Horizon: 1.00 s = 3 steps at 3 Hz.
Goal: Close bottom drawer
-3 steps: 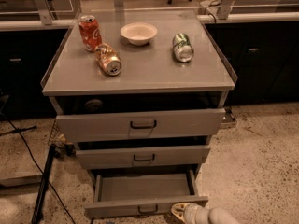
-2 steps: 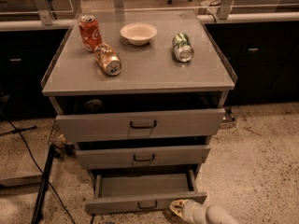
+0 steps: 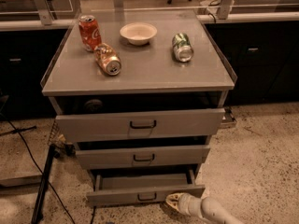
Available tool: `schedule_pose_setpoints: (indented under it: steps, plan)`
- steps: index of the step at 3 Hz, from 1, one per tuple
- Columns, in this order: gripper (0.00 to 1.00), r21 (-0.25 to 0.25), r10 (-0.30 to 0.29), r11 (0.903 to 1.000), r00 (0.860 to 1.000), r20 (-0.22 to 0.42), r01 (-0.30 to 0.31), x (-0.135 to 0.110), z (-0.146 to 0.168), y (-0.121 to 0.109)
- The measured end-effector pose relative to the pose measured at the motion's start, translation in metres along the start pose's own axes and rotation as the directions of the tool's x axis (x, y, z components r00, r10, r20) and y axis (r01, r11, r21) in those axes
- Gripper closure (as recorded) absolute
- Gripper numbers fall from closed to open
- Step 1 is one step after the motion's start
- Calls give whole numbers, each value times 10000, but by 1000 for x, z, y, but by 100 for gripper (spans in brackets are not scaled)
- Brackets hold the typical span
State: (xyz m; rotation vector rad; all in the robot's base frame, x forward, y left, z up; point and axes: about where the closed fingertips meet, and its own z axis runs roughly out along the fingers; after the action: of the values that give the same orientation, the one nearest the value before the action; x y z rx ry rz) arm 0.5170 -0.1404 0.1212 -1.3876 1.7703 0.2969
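Observation:
The bottom drawer point(image 3: 145, 195) is the narrowest grey front at the foot of the cabinet, with a small black bar handle point(image 3: 147, 197). It stands pulled out a short way, and part of its shallow grey tray point(image 3: 140, 180) shows behind the front. My gripper point(image 3: 173, 201) comes in from the bottom right on a pale arm. Its tip sits at the drawer front's lower right, just right of the handle, at or very near the front.
The top drawer point(image 3: 140, 124) and middle drawer point(image 3: 142, 157) also stand partly open. On the cabinet top are an upright red can point(image 3: 89, 31), a lying orange can point(image 3: 108, 59), a white bowl point(image 3: 138, 32) and a lying green can point(image 3: 182, 47). A black stand point(image 3: 44, 183) is at left.
The bottom drawer has slid in, showing less tray than before. My gripper has moved forward with it, toward the cabinet.

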Motion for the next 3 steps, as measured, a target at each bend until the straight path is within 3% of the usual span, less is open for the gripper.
schedule_pose_setpoints:
  steps: [3]
  plan:
    - [100,558,-178,9983,9997,140,170,2,40,-59]
